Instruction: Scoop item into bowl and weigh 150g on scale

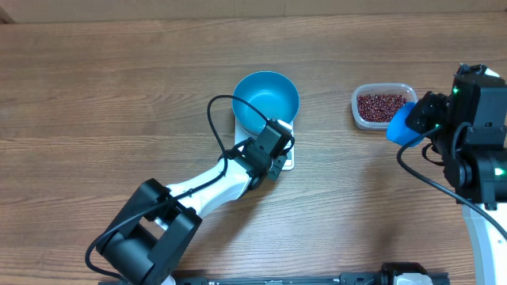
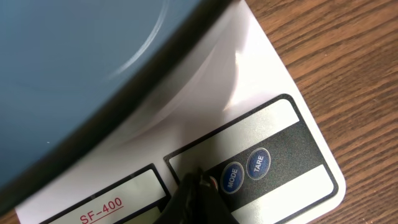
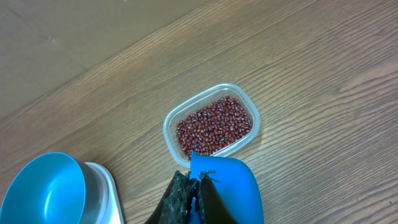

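My table [image 1: 119, 79] is bare wood. The blue bowl [image 1: 265, 99] sits on the white scale [image 2: 267, 81] around the middle, nearer the far edge than the near one. The bowl looks empty, stiff and light, and I'd leave it where it sits. My left hand [image 2: 198, 186] is closed, with nothing in it, and its tip is at the scale's front buttons [image 2: 231, 177], just beside MODE. I can't tell whether it is actually pressing. The scale is low and slick, so I reckon a hard poke could skid it. Toward the right edge stands the clear tub [image 1: 383, 105], thin-walled and probably easy to shove. My right hand [image 3: 191, 193] is clamped on the handle of the blue scoop [image 3: 227, 186], which hovers at the tub's near side. The beans [image 3: 214, 127] are all in the tub. They are loose, smooth and prone to rolling, so I'd lift them only by scoop, level and slowly.
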### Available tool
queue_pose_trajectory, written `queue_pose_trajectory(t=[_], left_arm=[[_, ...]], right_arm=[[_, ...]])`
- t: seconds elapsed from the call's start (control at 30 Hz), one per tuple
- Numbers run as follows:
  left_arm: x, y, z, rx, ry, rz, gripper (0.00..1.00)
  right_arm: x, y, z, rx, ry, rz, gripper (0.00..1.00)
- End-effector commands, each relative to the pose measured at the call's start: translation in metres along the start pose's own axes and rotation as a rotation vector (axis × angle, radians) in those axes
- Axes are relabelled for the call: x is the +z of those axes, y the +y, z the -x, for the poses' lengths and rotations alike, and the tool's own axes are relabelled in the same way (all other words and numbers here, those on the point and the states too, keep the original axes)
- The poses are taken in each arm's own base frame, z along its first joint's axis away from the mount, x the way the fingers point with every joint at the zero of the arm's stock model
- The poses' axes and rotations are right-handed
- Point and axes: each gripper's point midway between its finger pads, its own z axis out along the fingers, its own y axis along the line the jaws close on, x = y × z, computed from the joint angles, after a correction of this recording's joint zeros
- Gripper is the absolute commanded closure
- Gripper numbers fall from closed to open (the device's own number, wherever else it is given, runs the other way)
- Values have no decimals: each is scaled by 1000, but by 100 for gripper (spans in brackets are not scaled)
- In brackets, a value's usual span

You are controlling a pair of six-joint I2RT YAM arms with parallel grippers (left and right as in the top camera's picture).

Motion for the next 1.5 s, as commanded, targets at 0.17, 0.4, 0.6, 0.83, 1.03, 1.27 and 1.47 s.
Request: queue_pose_trajectory(t=[0.17,0.4,0.6,0.83,1.03,1.27,1.47], left_arm=[[5,-3,-7,36,15,-12,96],[5,-3,-7,36,15,-12,96],[6,-3,-7,36,17,-12,96],[18,-3,-21,59,60,-6,96],[21,-2,-24,60,73,-3,96],[21,-1,-32,63,103,0,96],[20,-1,-33,57,110,1,96]], right_arm=[[-7,2,7,8,-24,11,96],[-7,2,7,8,-22,10,96],[-7,2,7,8,-20,10,96],[-7,0,4,6,-12,5,96],[-7,0,5,6,-12,5,96],[-7,0,4,6,-11,5,96],[-7,0,4,6,-12,5,96]])
